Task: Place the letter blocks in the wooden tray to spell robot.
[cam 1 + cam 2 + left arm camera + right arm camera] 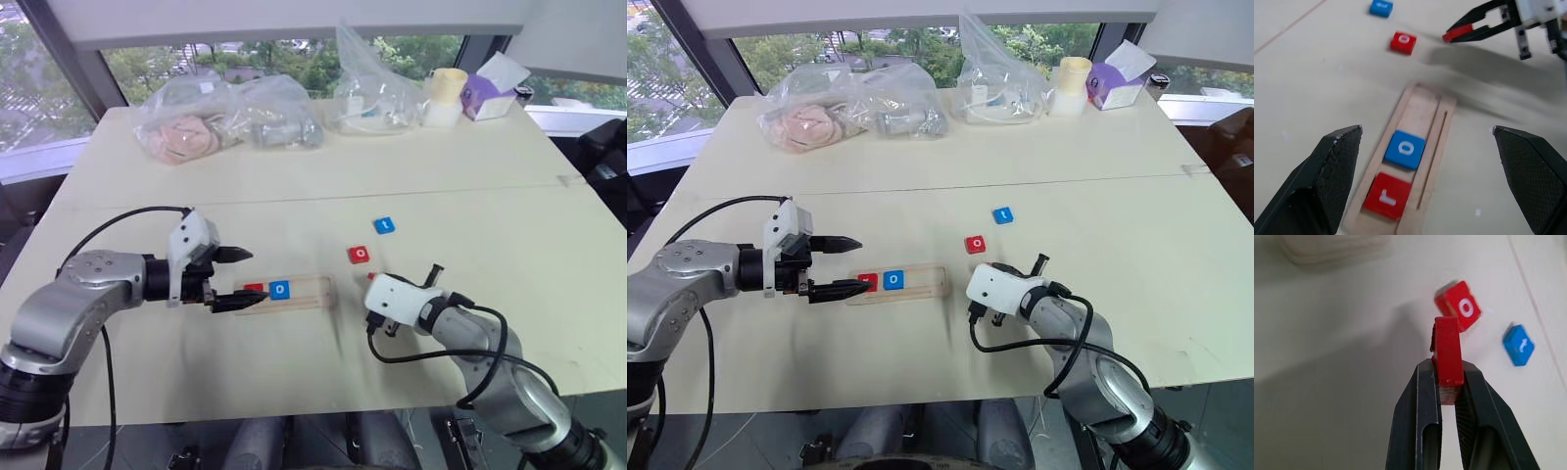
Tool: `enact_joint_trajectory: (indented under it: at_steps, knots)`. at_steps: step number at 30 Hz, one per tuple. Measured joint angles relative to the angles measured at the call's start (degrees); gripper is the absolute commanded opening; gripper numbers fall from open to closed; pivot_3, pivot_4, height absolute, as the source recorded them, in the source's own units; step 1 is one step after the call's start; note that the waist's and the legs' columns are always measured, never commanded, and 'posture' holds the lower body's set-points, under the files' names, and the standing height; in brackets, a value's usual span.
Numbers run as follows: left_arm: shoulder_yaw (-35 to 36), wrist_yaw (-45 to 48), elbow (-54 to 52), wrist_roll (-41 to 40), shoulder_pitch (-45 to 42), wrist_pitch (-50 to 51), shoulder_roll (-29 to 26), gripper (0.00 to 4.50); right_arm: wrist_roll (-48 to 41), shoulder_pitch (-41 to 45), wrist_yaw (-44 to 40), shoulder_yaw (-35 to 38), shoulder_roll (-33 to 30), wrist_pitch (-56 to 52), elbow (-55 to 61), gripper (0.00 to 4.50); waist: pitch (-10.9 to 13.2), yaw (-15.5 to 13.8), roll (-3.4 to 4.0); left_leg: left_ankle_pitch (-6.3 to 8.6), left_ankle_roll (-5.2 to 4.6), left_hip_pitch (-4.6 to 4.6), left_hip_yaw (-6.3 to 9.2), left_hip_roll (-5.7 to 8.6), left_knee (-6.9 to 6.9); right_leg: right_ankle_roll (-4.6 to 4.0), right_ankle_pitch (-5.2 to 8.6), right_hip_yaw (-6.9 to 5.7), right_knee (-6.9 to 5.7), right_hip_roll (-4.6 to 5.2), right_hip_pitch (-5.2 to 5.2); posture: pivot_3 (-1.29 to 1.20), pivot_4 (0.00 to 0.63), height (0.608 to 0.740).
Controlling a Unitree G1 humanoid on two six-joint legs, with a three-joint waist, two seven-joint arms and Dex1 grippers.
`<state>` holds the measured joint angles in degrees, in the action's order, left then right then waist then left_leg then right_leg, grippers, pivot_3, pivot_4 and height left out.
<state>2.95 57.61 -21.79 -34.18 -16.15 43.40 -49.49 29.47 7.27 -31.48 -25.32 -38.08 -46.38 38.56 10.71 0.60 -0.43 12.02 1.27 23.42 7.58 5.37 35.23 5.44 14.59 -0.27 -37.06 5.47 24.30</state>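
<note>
My right tool (1448, 382) clamped edge-on around a red letter block (1447, 351) above the tabletop (294, 382), my left tool (235, 279) spread wide beside the wooden tray (313, 291) holding red r (1387, 196) and blue o (1405, 149), red o (360, 255) and blue t (384, 226) loose beyond.

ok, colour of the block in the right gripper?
Red block, pinched on edge in the right gripper; clearest in the right wrist view.

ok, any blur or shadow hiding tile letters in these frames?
Left wrist view: the r tile and blue o tile in the wooden tray are slightly blurred but readable. Right wrist view: the right gripper holds a red tile edge-on, so its letter is hidden.
</note>
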Motion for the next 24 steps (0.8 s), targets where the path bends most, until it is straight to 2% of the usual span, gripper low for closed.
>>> enact_joint_trajectory:
  at_steps: [1, 3, 4, 8, 10, 13, 17, 20, 24]
  knots:
    - [0.0, 0.2, 0.3, 0.0, 0.0, -0.1, 0.0, 4.5, 0.6, 0.1, -0.4, 0.0, 0.0, -0.6, 0.0, 0.05, 0.0, 0.0, 0.0, 0.0, 0.0, 0.0, -0.01, 0.0, 0.0, 0.0, 0.0, 0.0, 0.01, 0.0, -0.01, 0.0, 0.15, 0.74]
    - [-0.2, 0.6, 0.9, 0.2, 0.0, -0.3, 0.0, 4.5, 1.2, 0.3, -0.8, -0.1, 0.3, -1.1, 0.0, 0.95, 0.0, -0.1, -0.03, 0.0, 0.0, 0.0, 0.0, 0.0, 0.0, 0.0, 0.0, 0.0, 0.01, 0.0, -0.01, 0.0, 0.15, 0.74]
    - [-0.3, 0.7, 1.2, 0.4, -0.1, -0.4, 0.0, 4.5, 1.7, 0.2, -0.9, -0.3, 0.5, -1.1, 0.0, 1.23, 0.0, -0.1, -0.03, 0.0, 0.0, 0.0, 0.0, 0.0, 0.0, 0.0, 0.0, 0.0, 0.0, 0.0, -0.01, 0.0, 0.15, 0.74]
    - [-0.7, 0.9, 1.4, 1.0, -0.3, -0.7, 0.0, 4.5, 2.5, 0.1, -0.8, -0.5, 1.1, -0.4, -0.1, 3.24, 0.0, 0.0, -0.04, 0.0, 0.0, 0.0, 0.0, 0.0, -0.01, 0.01, -0.01, 0.0, 0.01, 0.0, -0.01, 0.0, 0.15, 0.74]
    - [-0.7, 0.9, 1.5, 1.0, -0.3, -1.2, 0.0, 4.5, 1.1, -0.6, -0.6, 1.3, 3.4, 0.5, 0.1, 3.24, 0.0, 0.0, -0.05, 0.0, 0.0, -0.01, 0.01, -0.02, -0.02, 0.02, -0.01, 0.0, 0.0, 0.0, 0.0, 0.0, 0.15, 0.74]
    - [-0.8, 1.2, 2.4, 1.1, -0.3, -1.6, 0.0, 4.5, -7.8, -3.0, -2.5, 8.6, 10.5, 0.7, 4.5, 3.24, 0.0, 0.0, -0.04, 0.0, 0.0, -0.01, 0.04, -0.04, -0.05, 0.07, -0.04, 0.0, -0.01, -0.03, 0.01, 0.0, 0.15, 0.74]
    - [-1.0, 1.8, 4.2, 1.4, -0.4, -2.0, 0.0, 4.5, -23.8, -4.8, -10.1, 21.0, 15.4, -1.0, 10.9, 3.24, 0.0, -0.1, -0.04, 0.0, 0.0, -0.02, 0.05, -0.03, -0.02, 0.07, -0.04, 0.0, 0.01, -0.03, -0.05, 0.0, 0.15, 0.74]
    - [-1.8, 2.4, 5.5, 1.9, -0.8, -2.6, 0.0, 4.5, -34.8, -5.2, -16.4, 28.2, 14.2, -2.7, 12.9, 3.24, 0.0, 0.0, -0.05, 0.0, 0.0, -0.04, 0.03, -0.03, 0.01, 0.06, -0.04, 0.0, 0.02, -0.02, -0.08, 0.0, 0.15, 0.74]
    - [-2.2, 4.0, 6.1, 2.3, -2.3, -2.8, -0.3, 4.5, -41.6, -4.5, -20.5, 35.5, 8.8, -1.4, 6.6, 3.24, 0.0, 0.0, -0.06, 0.0, 0.0, -0.05, 0.01, -0.03, 0.03, -0.06, -0.02, -0.01, 0.02, -0.01, -0.09, 0.0, 0.15, 0.74]
